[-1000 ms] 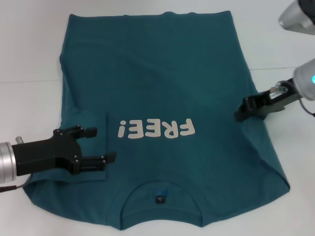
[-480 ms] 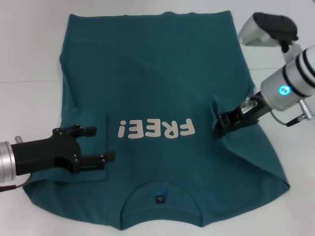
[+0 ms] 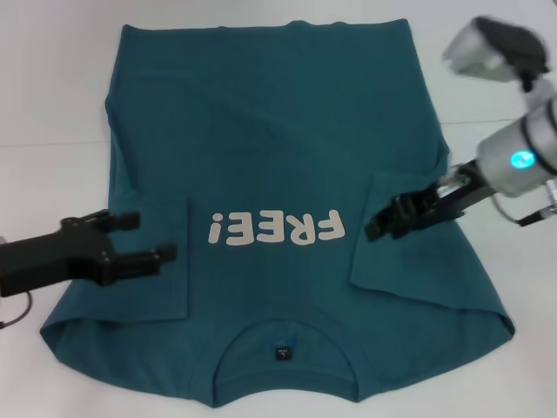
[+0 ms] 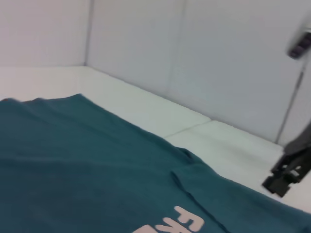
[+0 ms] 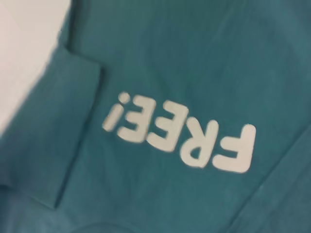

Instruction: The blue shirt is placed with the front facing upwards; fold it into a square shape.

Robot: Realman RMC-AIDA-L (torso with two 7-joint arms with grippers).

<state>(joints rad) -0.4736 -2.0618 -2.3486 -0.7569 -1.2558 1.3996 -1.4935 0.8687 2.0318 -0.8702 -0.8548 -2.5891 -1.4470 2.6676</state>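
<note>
White table (image 3: 52, 104): blue shirt (image 3: 278, 139) flat; right gripper (image 3: 376, 228) on folded sleeve.

The left gripper (image 3: 148, 238) has been drawn back, open, off the folded left sleeve toward the edge of the blue shirt (image 3: 278, 139), while the right sleeve has been carried further inward by the right gripper (image 3: 376, 229).

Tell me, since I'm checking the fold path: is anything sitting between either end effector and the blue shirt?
Nothing visible. The blue shirt lies alone on the white table. The left end effector hangs open over the folded-in sleeve; the right end effector is at the other sleeve's folded edge.
</note>
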